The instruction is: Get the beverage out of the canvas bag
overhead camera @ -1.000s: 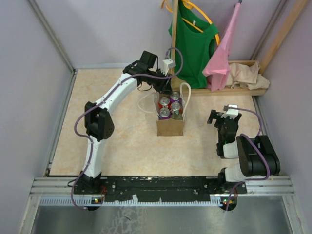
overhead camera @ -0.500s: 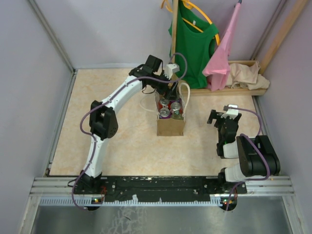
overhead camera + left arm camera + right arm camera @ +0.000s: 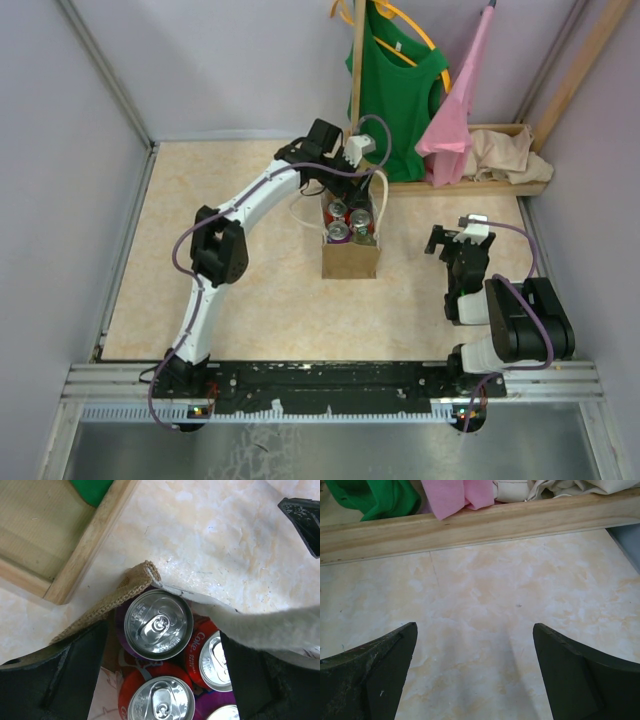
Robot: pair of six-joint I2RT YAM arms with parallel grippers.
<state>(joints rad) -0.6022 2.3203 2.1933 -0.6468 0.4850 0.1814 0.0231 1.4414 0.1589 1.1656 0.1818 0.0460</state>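
Red can (image 3: 212, 652) reads "Coke"; purple can (image 3: 158, 625) label unreadable. Both upright beside other cans (image 3: 160, 702) inside canvas bag (image 3: 350, 258), mid-table. Left gripper (image 3: 160, 650) spread wide, jaws either side of purple can, grasping nothing. White handle (image 3: 265, 627) drapes over red can. Right gripper (image 3: 475, 680) released, well apart, facing wooden frame (image 3: 470, 522)

i'm reading just one word, through the left wrist camera: "coke", in white script running up the side of the red can (image 3: 204, 647) that is standing inside the canvas bag (image 3: 125, 592). the smaller print beside it is coming through too blurred to read.
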